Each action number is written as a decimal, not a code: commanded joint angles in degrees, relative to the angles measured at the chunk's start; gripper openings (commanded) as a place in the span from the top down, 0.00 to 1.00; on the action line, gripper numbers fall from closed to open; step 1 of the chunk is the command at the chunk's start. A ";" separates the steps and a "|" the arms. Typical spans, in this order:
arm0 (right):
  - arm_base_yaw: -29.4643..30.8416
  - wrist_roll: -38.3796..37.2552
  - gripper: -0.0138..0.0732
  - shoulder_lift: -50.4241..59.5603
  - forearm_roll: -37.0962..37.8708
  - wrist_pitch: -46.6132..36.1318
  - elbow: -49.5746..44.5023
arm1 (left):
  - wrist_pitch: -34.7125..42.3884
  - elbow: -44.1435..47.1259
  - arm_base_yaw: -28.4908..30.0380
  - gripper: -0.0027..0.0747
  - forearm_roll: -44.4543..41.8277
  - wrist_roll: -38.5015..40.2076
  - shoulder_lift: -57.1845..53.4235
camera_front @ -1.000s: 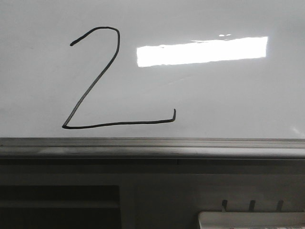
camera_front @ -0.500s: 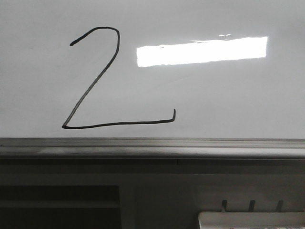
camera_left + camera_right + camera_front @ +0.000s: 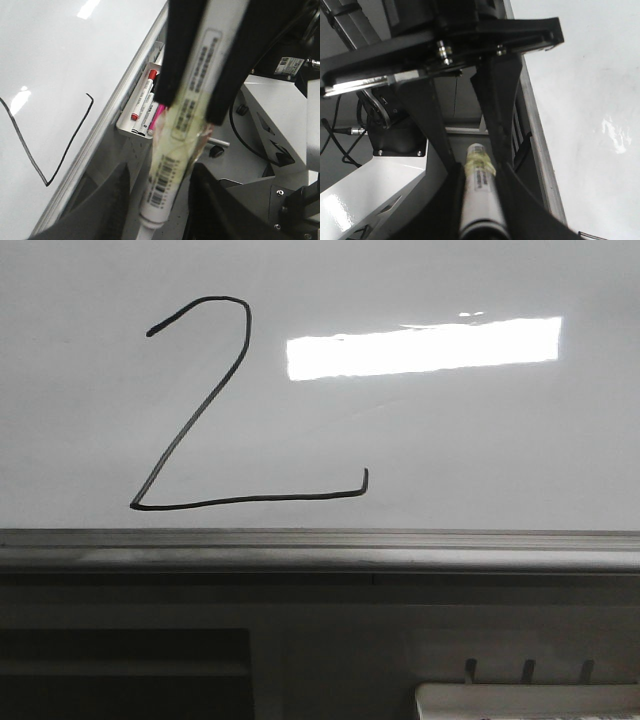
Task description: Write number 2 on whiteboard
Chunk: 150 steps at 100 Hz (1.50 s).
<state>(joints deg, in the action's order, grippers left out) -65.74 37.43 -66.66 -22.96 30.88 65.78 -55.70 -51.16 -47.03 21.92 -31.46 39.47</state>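
**Finished 2 on the board, both arms at the same marker**

The whiteboard (image 3: pixel 470 430) fills most of the front view, glossy, w/ a bright rectangular light reflection (image 3: pixel 424 347) upper right. A grey rail (image 3: pixel 320 548) runs along its lower edge. The number 2 (image 3: pixel 215 410) sits left of centre on the board: curved top, long diagonal, flat base just above the rail, small upturned tick at its right end. Part of the figure also shows in the left wrist view.

Left gripper (image 3: pixel 192 107): black fingers (image 3: pixel 177 60) closed on a white marker (image 3: pixel 175 150) w/ a printed label and barcode, off the board. Behind it a small tray (image 3: pixel 127 131) hangs below the board edge, w/ a red-capped pen (image 3: pixel 145 92) and others inside.

Right gripper (image 3: pixel 480 175): fingers (image 3: pixel 495 115) on the same marker (image 3: pixel 479 190), beside the board, not touching it.
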 commanded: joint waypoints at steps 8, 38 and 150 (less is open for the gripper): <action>-0.01 0.60 0.91 2.08 -1.55 -3.54 2.08 | 3.67 -1.85 0.09 0.72 2.07 -0.05 0.28; -0.49 0.60 0.91 2.08 -2.08 -2.88 2.08 | 6.04 -1.85 0.09 0.82 2.07 -0.05 0.28; 15.14 -6.55 0.36 15.77 -1.98 2.39 1.88 | 24.96 5.82 0.09 0.99 -19.50 30.66 -3.01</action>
<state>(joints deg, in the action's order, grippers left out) -54.64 33.77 -54.30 -23.83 33.16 65.95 -40.34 -46.72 -47.03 8.94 -12.52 37.34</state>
